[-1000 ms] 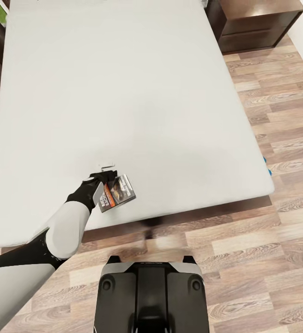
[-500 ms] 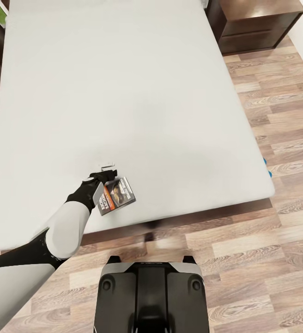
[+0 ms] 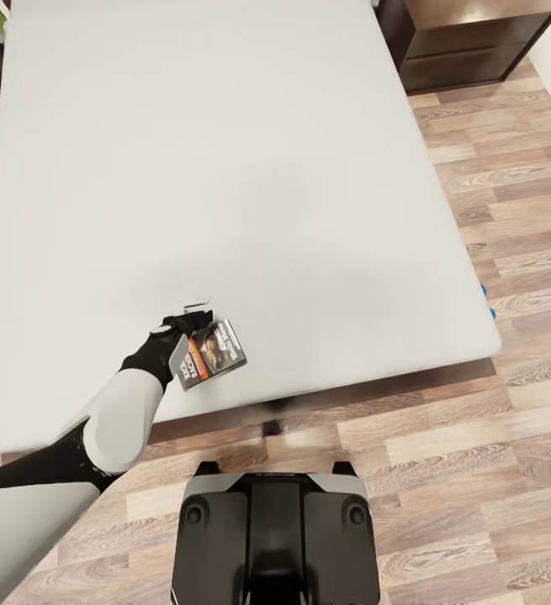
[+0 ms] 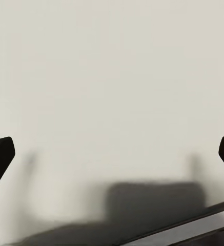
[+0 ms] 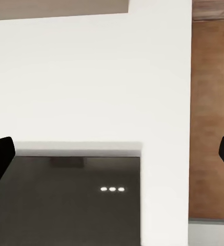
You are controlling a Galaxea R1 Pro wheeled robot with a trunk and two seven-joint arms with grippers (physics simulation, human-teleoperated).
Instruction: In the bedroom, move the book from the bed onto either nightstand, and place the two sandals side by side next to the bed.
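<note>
From the head camera we look down over the bed (image 3: 242, 168), its pale mattress spreading across most of the view, with a strip of dark frame showing along the near edge. Our left gripper (image 3: 193, 309) reaches over the near part of the mattress, and the book (image 3: 212, 354) sits right beside it, tilted, with its orange band and white lettering facing up. Book and gripper appear to touch, yet we cannot tell from this angle whether the fingers clasp it or merely rest against it. In the left wrist view the two dark fingertips (image 4: 0, 159) stand wide apart at the edges of the frame over the mattress, and a thin dark edge crosses one corner; we cannot say whether that is the book. A nightstand (image 3: 469, 38) stands on the wood-plank floor (image 3: 477, 437) at the bed's far right corner. A small spot of bright blue, a sandal (image 3: 486, 302), peeks out at the right edge of the mattress. Our right gripper's fingertips (image 5: 0, 159) are spread wide in its wrist view, facing a white wall (image 5: 91, 77) and a brown panel (image 5: 211, 118).
</note>
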